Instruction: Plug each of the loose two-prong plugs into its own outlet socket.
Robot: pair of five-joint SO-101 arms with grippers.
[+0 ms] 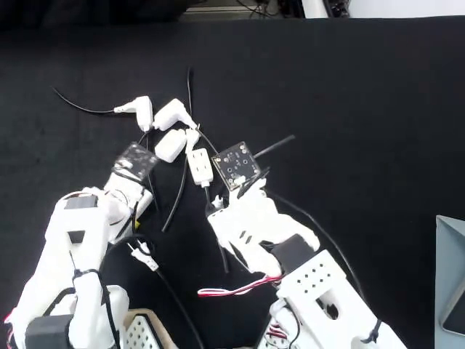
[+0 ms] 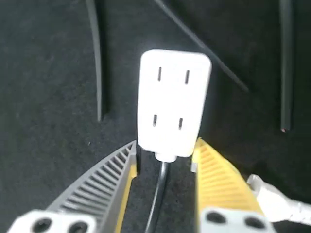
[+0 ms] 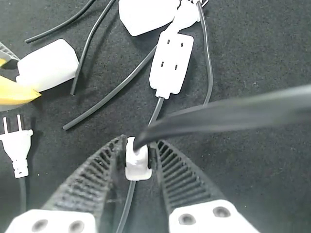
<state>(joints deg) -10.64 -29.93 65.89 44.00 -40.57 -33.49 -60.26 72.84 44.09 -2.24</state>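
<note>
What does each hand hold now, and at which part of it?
The left hand holds nothing, part open at the cord end of the white outlet block; the right hand grips a small white plug by the sides of its body.

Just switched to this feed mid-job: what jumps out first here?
The left claw is part open at the cord end of a white plastic two-socket outlet block. The right claw pinches a small white plug, with a second white outlet block ahead of it. A loose white two-prong plug lies nearby on the black table.
</note>
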